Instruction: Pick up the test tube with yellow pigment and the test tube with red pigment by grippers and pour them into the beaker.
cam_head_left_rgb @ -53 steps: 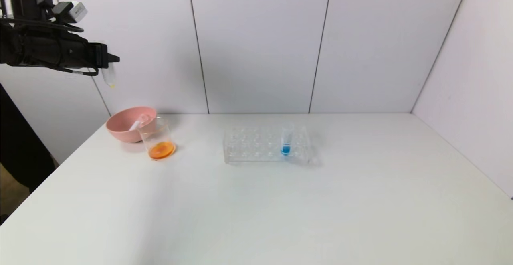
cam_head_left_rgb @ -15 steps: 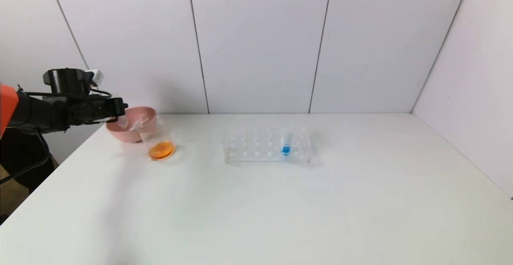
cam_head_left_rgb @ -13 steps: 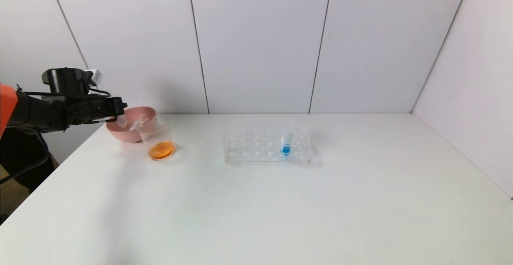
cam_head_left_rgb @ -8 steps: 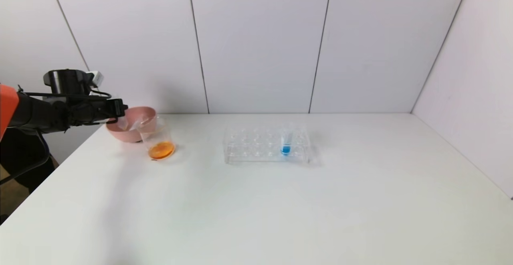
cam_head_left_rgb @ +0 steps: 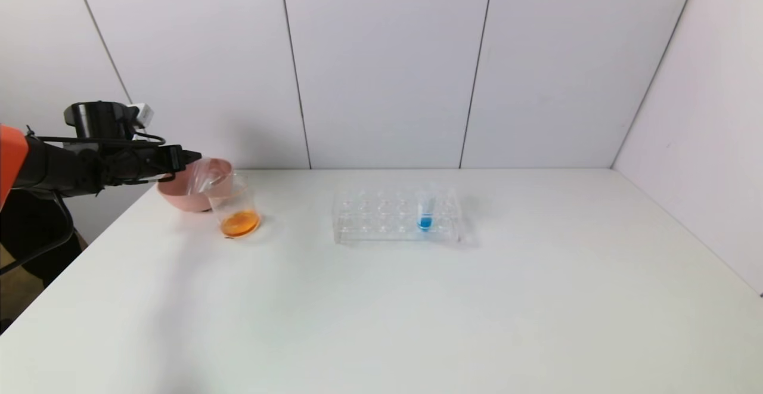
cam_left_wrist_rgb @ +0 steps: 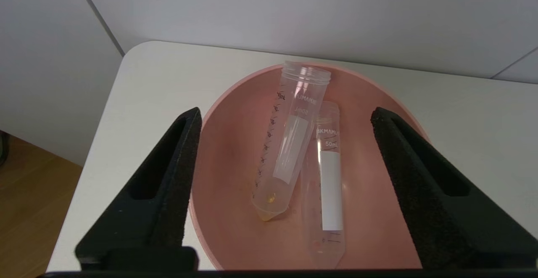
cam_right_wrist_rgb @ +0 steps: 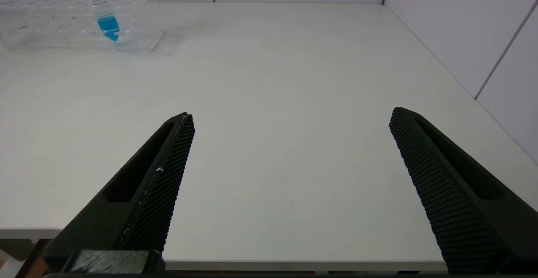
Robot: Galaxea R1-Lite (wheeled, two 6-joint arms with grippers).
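left tool [cam_left_wrist_rgb: 286, 118] spread over pink bowl [cam_left_wrist_rgb: 218, 143] | two tubes inside | right tool [cam_right_wrist_rgb: 290, 118] spread, parked

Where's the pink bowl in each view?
Head view: pink bowl at the table's far left, just behind the beaker, with the left gripper above it.
Left wrist view: pink bowl fills the centre between the open jaws, two emptied tubes lying in it.
Right wrist view: not in it.
Shared landmark: the white table; the blue-tipped tube links the head and right wrist views.
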